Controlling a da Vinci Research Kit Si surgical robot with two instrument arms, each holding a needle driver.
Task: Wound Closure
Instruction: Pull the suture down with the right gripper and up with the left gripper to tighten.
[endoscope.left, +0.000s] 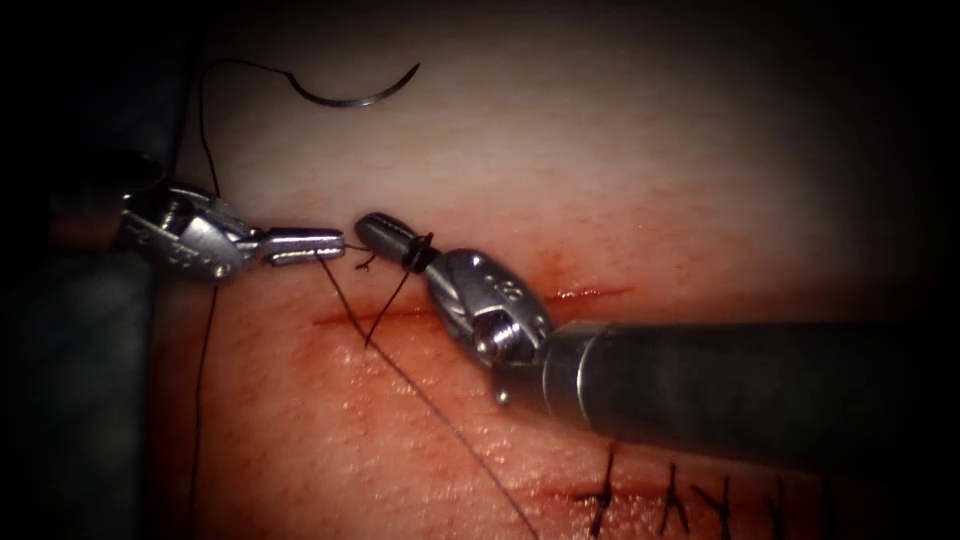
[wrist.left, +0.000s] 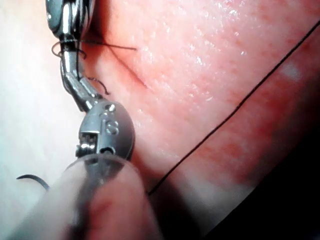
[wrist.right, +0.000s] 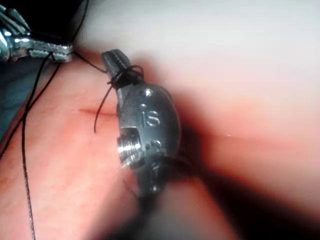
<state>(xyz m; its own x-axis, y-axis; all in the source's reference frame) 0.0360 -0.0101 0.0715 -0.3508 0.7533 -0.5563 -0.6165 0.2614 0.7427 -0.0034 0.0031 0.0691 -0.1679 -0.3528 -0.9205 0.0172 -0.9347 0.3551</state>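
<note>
One needle (endoscope.left: 352, 93) is seen lying free on the tissue (endoscope.left: 640, 170) well beyond the cut (endoscope.left: 345, 320), one thread (endoscope.left: 345, 295) is grasped by the left tool (endoscope.left: 335, 243), and the right tool (endoscope.left: 372, 228), jaws clenched, is wrapped by thread loops.

The endoscope looks down from above and in front, taking in the tissue (endoscope.left: 650, 170), the cut (endoscope.left: 400, 315) and both tools. The left wrist view looks along its shaft, very close on the left tool (wrist.left: 75, 87). The right wrist view sits close behind the right tool (wrist.right: 120, 65). All three share the meeting tool tips and looped thread (endoscope.left: 415, 255).
</note>
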